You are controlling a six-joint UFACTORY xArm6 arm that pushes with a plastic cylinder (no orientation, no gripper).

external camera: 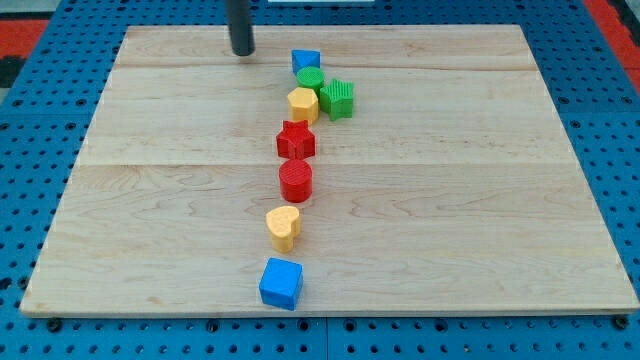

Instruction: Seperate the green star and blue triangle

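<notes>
The wooden board (450, 200) fills most of the view and rests on a blue pegboard surface (610, 150). The dark rod (241, 25) enters from the view's top, left of centre; my tip (242, 52) sits on the board near its top edge. The arm carries no jaws, so there is nothing to report as wide, narrow or holding.

The blocks form a loose line running from the view's top down toward its bottom, slightly right of the rod.

- Blue cube (281, 283): nearest the board's bottom edge, standing alone.
- Yellow heart (283, 227): just above the cube, apart from it.
- Red cylinder (296, 181): above the heart, touching or nearly touching the next block.
- Red star (296, 141): directly above the cylinder.
- Green star (337, 98): on the right side of the top cluster, beside the yellow block.
- Yellow block (303, 104): many-sided (exact shape unclear), below the green round block.
- Green round block (311, 78): pressed between the yellow block and the blue one.
- Blue triangle (306, 61): topmost block, partly hidden behind the green round block, near the green star; whether they touch cannot be told.

My tip lies to the left of the blue triangle, clear of every block.
</notes>
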